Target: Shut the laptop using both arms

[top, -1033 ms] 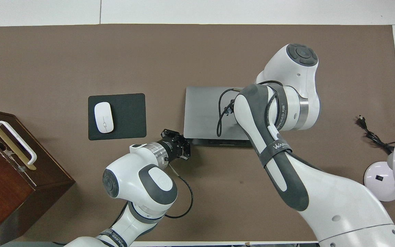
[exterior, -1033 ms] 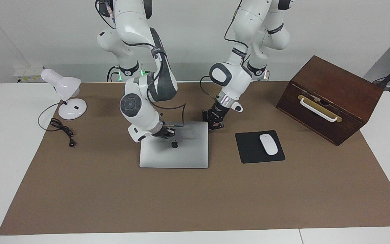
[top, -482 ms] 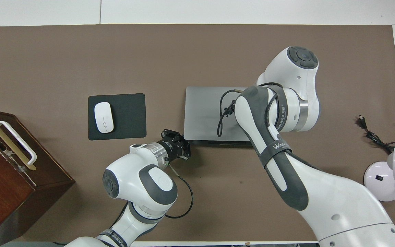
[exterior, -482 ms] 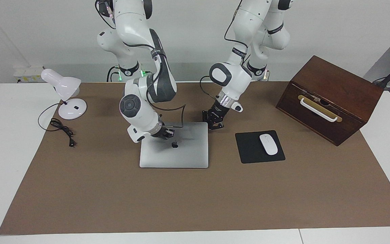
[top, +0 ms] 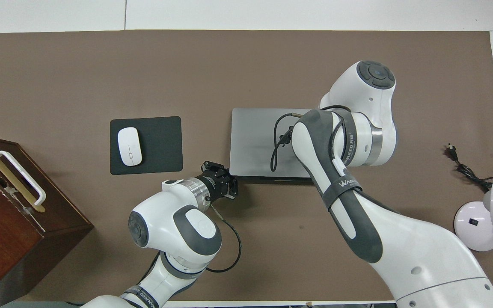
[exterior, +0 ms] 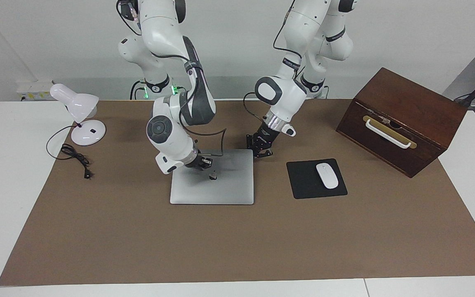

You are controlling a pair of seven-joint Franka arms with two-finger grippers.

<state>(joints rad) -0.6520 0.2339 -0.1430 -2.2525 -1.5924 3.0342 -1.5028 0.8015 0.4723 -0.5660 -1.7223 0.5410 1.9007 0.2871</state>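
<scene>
The silver-grey laptop lies mid-table with its lid low, almost flat, apple logo up. In the overhead view a thin dark strip shows under the lid's edge nearest the robots. My right gripper rests on the lid near that edge, toward the right arm's end; its own arm hides it in the overhead view. My left gripper is low beside the laptop's corner nearest the robots, toward the left arm's end, and also shows in the overhead view.
A black mouse pad with a white mouse lies beside the laptop toward the left arm's end. A brown wooden box stands at that end. A white desk lamp and its cable are at the right arm's end.
The right arm has drawn back slightly toward the robots, pressing the lid lower; the dark strip under the lid's near edge has thinned. The left arm has not moved.
</scene>
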